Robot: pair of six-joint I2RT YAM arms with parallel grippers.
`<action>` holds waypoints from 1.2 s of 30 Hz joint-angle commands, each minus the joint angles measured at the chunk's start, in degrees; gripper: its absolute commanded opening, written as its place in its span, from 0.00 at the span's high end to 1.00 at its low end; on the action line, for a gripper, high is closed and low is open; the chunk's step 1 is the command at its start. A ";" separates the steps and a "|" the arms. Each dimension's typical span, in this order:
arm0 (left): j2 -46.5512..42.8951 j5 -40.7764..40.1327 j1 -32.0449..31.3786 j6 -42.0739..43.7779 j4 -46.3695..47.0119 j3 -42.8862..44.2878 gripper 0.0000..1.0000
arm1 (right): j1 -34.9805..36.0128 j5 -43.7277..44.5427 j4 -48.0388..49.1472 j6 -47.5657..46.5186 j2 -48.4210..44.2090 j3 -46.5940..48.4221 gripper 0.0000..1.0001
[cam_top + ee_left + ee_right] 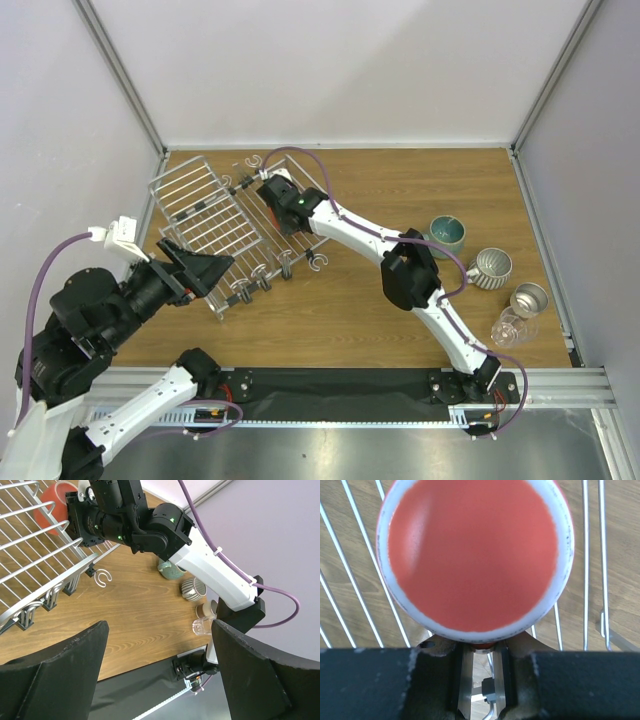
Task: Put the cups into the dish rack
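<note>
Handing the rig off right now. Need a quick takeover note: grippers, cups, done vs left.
Left gripper: open, empty, beside the dish rack's near edge.
Right gripper: over the rack wires with the red mug at its fingertips; can't tell if it's gripping or has let go.
On the table's right side, away from the rack: teal mug, white ribbed mug, metal cup, clear glass.
Done: nothing clearly seated.
Left: finish the red mug, then load the other four.
</note>
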 commanded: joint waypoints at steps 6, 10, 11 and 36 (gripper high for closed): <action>0.02 0.89 -0.19 -0.57 0.98 1.37 0.10 | 0.64 0.79 2.86 -0.81 -0.33 1.69 0.66; 0.02 0.98 -0.10 -0.66 0.72 1.11 0.10 | 0.64 0.53 2.15 -0.20 -1.29 1.69 0.50; -0.07 1.06 -0.19 -0.66 0.72 1.02 0.10 | 0.64 0.36 2.06 -0.11 -1.56 1.52 0.46; -0.59 3.08 -0.10 0.57 3.00 -2.40 0.09 | -4.63 -2.99 5.65 0.69 -20.20 -12.29 0.74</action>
